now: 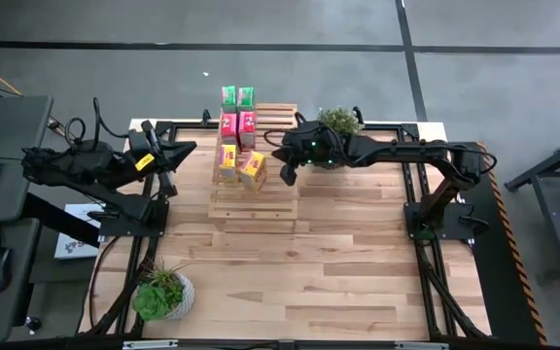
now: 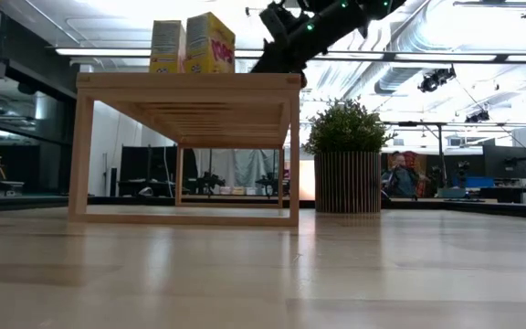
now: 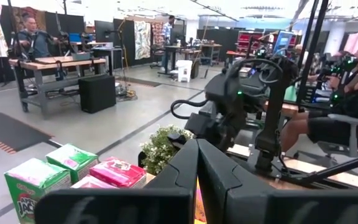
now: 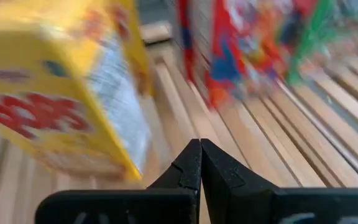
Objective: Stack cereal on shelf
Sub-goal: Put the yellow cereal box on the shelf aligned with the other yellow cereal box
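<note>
Six boxes [image 1: 238, 136] up on the shelf [image 1: 261, 199], lined up in pairs along its far-left part: green pair [image 1: 237, 95] farthest back, red-pink pair [image 1: 237, 123] in the middle, yellow pair [image 1: 240, 165] nearest. Nearest yellow box [image 1: 253, 170] sitting a little askew, turned off the line of the others. Seen from table height, two yellow boxes [image 2: 193, 43] standing upright on the top slats, shelf legs planted on the table [image 1: 358, 253].

Right gripper [image 1: 287, 176] reaching in over the shelf, just right of the yellow pair, fingers pressed together, nothing between them. Wrist camera there showing closed fingertips [image 4: 201, 163] above the slats, yellow box [image 4: 61, 87] close by, red-pink box [image 4: 229, 43] farther along.

Left gripper [image 1: 168, 185] parked off the shelf's left side, over the table edge, also closed and empty; fingers [image 3: 197, 168] shut tight in its own camera, green and red-pink box tops beyond.

Potted plant [image 1: 338, 124] behind the right arm, another plant [image 1: 160, 293] at the near-left corner.
</note>
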